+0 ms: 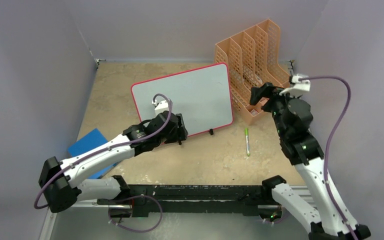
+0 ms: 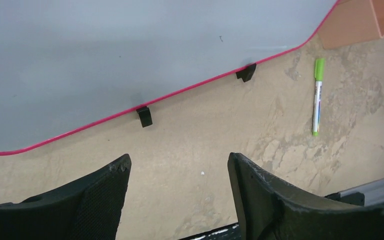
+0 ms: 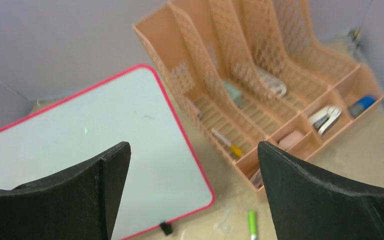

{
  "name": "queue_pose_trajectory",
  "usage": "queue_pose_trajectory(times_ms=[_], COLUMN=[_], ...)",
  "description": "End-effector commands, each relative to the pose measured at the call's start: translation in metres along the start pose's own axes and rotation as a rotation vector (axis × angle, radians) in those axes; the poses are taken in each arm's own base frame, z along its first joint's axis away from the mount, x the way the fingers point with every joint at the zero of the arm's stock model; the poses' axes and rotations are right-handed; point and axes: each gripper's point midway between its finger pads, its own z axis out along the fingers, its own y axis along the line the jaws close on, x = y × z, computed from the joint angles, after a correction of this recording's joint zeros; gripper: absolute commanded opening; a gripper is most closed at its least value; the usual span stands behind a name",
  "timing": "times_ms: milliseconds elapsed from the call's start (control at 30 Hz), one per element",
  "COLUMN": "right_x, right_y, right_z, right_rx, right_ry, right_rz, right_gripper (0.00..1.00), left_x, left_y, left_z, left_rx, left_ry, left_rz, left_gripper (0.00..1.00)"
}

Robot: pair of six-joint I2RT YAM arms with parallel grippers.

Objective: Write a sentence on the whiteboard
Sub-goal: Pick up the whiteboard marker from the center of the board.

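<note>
Whiteboard [image 1: 182, 100] blank, upper centre of top view. Green marker [image 1: 247, 141] on table [image 1: 205, 160] right of board's lower corner, long axis up-down in frame, likely nearer right fingers [image 3: 80, 195]. Left fingers [image 2: 95, 200] and right both wide apart, empty.

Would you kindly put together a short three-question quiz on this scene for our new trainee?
1. True or false: the whiteboard already bears green handwritten words.
2. In what state are the left gripper and the right gripper?
3. The green marker is: A, clamped in the left gripper; B, lying on the table, right of the whiteboard; C, lying on the whiteboard.

Key
1. False: no words show on it.
2. Both open, holding nothing.
3. B.
</note>
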Motion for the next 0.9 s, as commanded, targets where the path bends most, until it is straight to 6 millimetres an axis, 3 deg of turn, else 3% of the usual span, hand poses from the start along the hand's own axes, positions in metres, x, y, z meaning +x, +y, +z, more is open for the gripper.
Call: queue_pose_trajectory(times_ms=[0, 233, 367, 467, 600, 733, 867], right_x=[0.045, 0.128, 0.168, 0.209, 0.253, 0.277, 0.295], right_y=[0.013, 0.016, 0.003, -0.013, -0.035, -0.062, -0.07], right_z=[0.007, 0.003, -0.004, -0.01, -0.021, -0.026, -0.026], right_rx=[0.014, 0.046, 0.122, 0.234, 0.373, 0.466, 0.515], right_ry=[0.251, 0.56, 0.659, 0.783, 0.906, 0.937, 0.976], right_rz=[0.129, 0.223, 0.255, 0.261, 0.266, 0.302, 0.322], right_gripper=[0.99, 0.99, 0.98, 0.93, 0.87, 0.83, 0.78], left_x=[-0.025, -0.07, -0.103, -0.12, -0.12, -0.116, -0.109], left_y=[-0.003, -0.01, -0.006, -0.001, 0.002, 0.007, 0.006], left_z=[-0.027, -0.059, -0.067, -0.068, -0.068, -0.069, -0.075], left_rx=[0.072, 0.153, 0.161, 0.133, 0.151, 0.175, 0.229], left_ry=[-0.086, -0.21, -0.271, -0.347, -0.398, -0.419, -0.439], left_rz=[0.201, 0.41, 0.489, 0.54, 0.541, 0.547, 0.55], left_gripper=[0.72, 0.8, 0.8, 0.8, 0.8, 0.8, 0.8])
